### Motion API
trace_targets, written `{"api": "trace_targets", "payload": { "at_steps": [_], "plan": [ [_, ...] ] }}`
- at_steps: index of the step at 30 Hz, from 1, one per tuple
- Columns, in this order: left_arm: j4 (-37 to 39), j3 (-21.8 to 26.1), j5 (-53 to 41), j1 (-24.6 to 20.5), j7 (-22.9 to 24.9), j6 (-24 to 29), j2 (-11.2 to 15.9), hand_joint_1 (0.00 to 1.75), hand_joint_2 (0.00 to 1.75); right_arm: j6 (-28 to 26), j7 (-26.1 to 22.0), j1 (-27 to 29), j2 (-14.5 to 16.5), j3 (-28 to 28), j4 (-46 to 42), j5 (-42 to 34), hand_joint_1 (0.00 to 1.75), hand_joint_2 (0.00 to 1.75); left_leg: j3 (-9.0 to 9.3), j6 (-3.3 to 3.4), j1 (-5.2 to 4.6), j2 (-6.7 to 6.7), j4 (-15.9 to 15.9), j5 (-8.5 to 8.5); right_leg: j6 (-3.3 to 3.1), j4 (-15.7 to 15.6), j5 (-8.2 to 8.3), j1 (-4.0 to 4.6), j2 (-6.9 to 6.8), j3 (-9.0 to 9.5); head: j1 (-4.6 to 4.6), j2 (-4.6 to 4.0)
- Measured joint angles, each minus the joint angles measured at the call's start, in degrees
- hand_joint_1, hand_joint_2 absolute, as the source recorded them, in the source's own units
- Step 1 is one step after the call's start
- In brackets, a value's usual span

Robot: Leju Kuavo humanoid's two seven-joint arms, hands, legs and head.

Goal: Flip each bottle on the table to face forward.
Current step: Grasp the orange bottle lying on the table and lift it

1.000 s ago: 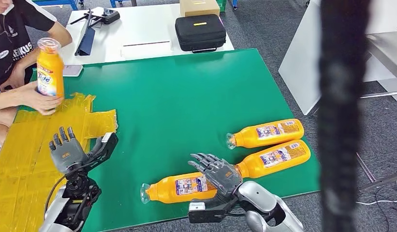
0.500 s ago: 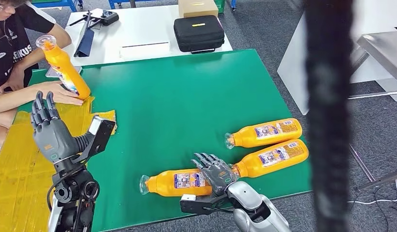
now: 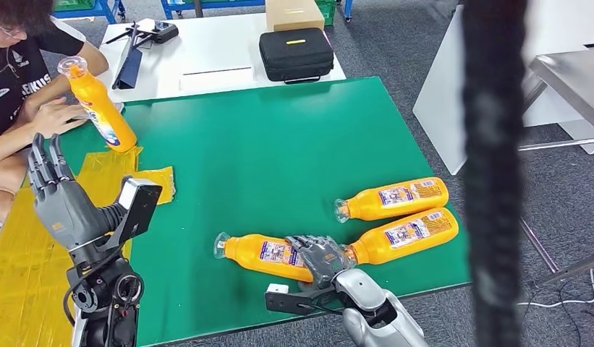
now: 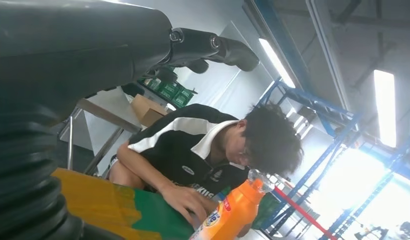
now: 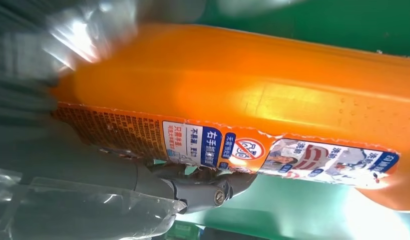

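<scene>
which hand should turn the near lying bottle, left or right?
Right. The right hand already wraps that bottle; the left hand is raised, open, across the table.

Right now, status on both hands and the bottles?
Right robot hand gripping nearest lying bottle. Left robot hand raised, open. Two bottles lying beside. Upright bottle stands on table.

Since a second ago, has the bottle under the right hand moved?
Yes. The bottle under the right hand swung cap-end away from the table's near edge.
</scene>
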Motion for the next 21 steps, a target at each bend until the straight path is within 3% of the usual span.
{"api": "trace_targets", "payload": {
  "at_steps": [7, 10, 12, 15, 18, 21],
  "plan": [
    [-0.4, 0.9, 4.7, 0.2, -4.0, 0.0, -1.1, 0.0, 1.75, -2.5, 0.3, -0.3, 1.3, -1.3, 1.3, 0.3, 1.75, 1.75, 0.07, 0.02, -0.01, -0.01, 0.0, 0.01, 0.0, 0.0, 0.01, 0.0, 0.0, 0.06, 0.0, 0.0],
    [0.0, 0.2, 15.7, 0.4, -6.6, -1.6, -1.1, 0.0, 1.75, -5.5, 1.1, 0.2, 2.2, -2.7, 1.2, 0.1, 1.75, 1.75, 0.05, 0.1, -0.01, -0.04, 0.0, 0.08, -0.06, 0.0, 0.06, 0.0, -0.02, 0.05, -0.02, 0.0],
    [0.3, -1.5, 30.2, 0.7, -8.5, -7.8, -0.8, 0.0, 1.75, -9.1, 1.2, 0.9, 3.0, -4.6, 0.8, -1.5, 1.75, 1.75, -0.06, 0.18, -0.01, -0.15, 0.0, 0.19, -0.08, 0.0, 0.12, -0.01, -0.08, 0.01, -0.02, 0.0],
    [0.6, -4.9, 51.7, 1.5, -11.8, -22.3, 0.1, 0.0, 1.75, -17.1, -0.8, 2.2, 4.4, -8.8, -1.0, -6.7, 1.75, 1.75, -0.47, 0.23, -0.01, -0.36, 0.0, 0.33, -0.04, 0.0, 0.25, -0.02, -0.22, -0.3, 0.0, 0.0],
    [1.2, -7.7, 61.3, 1.9, -13.8, -31.5, 1.3, 0.0, 1.75, -25.8, -6.2, 2.8, 5.9, -13.4, -4.0, -14.4, 1.75, 1.75, -0.71, 0.22, -0.03, -0.32, 0.0, 0.35, -0.06, 0.0, 0.33, -0.05, -0.21, -0.57, -0.02, 0.0],
    [1.9, -9.3, 64.2, 1.9, -14.3, -34.8, 2.1, 0.0, 1.75, -29.8, -9.8, 3.1, 6.9, -17.0, -6.1, -18.5, 1.75, 1.75, -0.76, 0.2, -0.04, -0.32, 0.0, 0.3, -0.06, 0.0, 0.29, -0.05, -0.21, -0.63, 0.0, 0.0]
  ]
}}
